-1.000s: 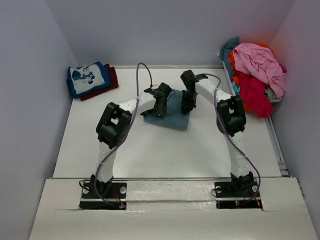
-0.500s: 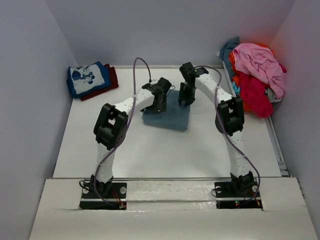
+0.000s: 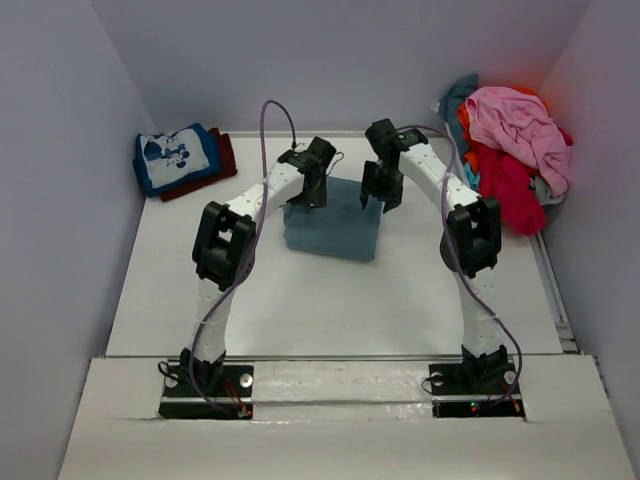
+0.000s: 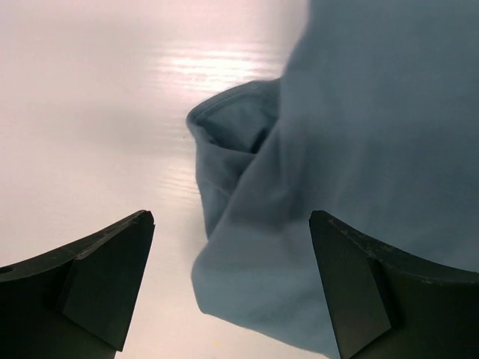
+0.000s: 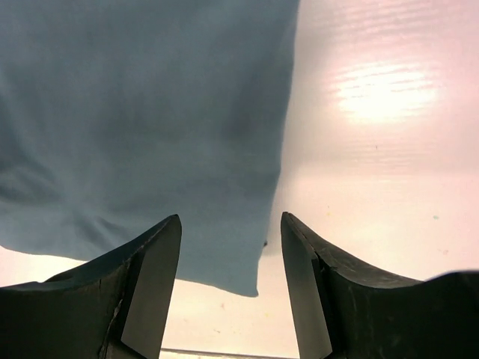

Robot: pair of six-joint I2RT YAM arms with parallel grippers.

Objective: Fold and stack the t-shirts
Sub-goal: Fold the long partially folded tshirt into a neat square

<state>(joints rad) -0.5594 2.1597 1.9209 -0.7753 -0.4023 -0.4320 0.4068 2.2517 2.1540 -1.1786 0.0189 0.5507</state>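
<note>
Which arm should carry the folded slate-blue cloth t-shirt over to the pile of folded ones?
Left, probably. The left gripper hangs open over the slate-blue folded t-shirt's left edge, and the folded blue cartoon-print t-shirt it must join lies on that side.

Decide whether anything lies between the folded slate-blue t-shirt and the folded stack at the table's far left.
Nothing rests on the table between the slate-blue t-shirt and the folded stack; that strip is bare. Only the left arm crosses above it.

The left arm [image 3: 222, 245] and right arm [image 3: 470, 235] stretch forward, wrists tipped down. The left gripper [image 3: 306, 192] gapes wide, empty; the right gripper [image 3: 383, 192] stands parted, empty.
</note>
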